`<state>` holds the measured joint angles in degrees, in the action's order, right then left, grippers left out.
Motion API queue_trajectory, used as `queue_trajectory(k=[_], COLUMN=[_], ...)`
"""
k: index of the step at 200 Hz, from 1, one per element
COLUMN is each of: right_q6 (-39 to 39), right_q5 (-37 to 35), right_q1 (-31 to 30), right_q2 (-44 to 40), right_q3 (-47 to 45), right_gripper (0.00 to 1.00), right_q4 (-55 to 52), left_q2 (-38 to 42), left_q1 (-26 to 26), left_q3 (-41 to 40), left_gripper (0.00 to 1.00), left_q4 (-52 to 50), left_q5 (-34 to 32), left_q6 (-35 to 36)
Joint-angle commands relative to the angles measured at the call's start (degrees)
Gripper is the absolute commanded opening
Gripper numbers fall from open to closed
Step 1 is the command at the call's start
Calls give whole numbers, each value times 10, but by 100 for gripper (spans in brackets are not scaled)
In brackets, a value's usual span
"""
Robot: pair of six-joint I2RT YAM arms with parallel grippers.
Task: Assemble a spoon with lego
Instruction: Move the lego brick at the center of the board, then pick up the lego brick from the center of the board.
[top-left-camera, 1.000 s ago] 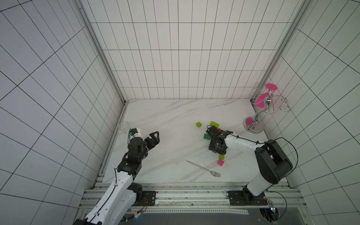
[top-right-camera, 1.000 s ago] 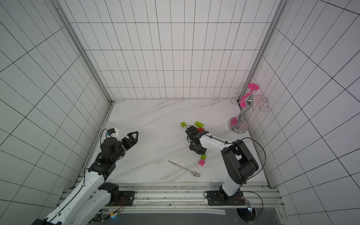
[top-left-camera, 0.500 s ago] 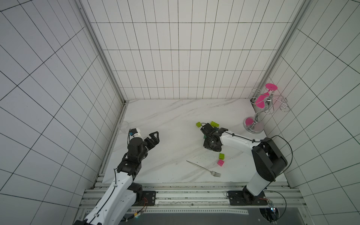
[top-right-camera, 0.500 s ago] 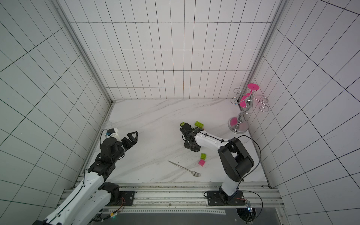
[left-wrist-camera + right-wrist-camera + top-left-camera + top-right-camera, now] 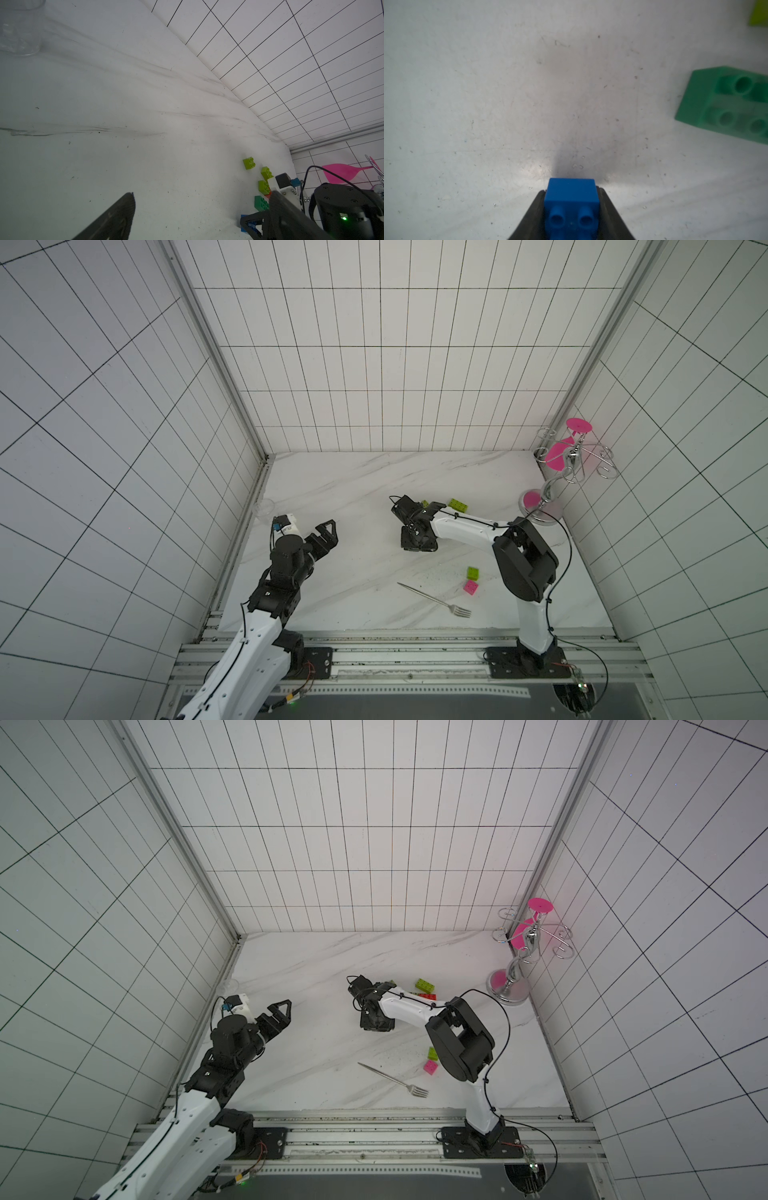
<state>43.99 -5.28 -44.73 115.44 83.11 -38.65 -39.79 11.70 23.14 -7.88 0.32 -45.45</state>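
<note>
A white marble-patterned tabletop point(image 5: 340, 489) with grey veins forms the floor of the cell. Behind the tabletop rises a back wall point(image 5: 395, 364) of white rectangular tiles with dark grout lines; a matching left wall point(image 5: 104, 427) and right wall point(image 5: 685, 448) close it in at the sides. An aluminium corner post point(image 5: 215, 352) runs up from each far corner of the tabletop. Along the tabletop's near edge lies a slotted aluminium rail frame point(image 5: 415, 649). In its far right corner stands a chrome wire stand point(image 5: 547, 491) hung with pink wine glasses point(image 5: 557, 454). Light is even and diffuse.
</note>
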Motion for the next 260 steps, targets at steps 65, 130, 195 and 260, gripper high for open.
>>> queue_trajectory(k=[65,130,195,260], right_q6=[-57,-177,-253,-259], right_q5=[23,-125,-190,-139], right_q1=[-9,-6,-1,-1], right_q2=[-7,-326,-740,-864], right_q3=[50,-95,-437,-561], right_gripper=[62,63,82,85], right_q4=[-30,-47,141,234], left_q2=[-5,-172,-586,-805], left_q1=[3,92,170,197], left_q3=[13,142,487,698], left_gripper=[99,98,88,86], left_q4=[-1,-18,-170,-206], left_q5=[-13,-12,101,171], left_q6=[17,138,369,508])
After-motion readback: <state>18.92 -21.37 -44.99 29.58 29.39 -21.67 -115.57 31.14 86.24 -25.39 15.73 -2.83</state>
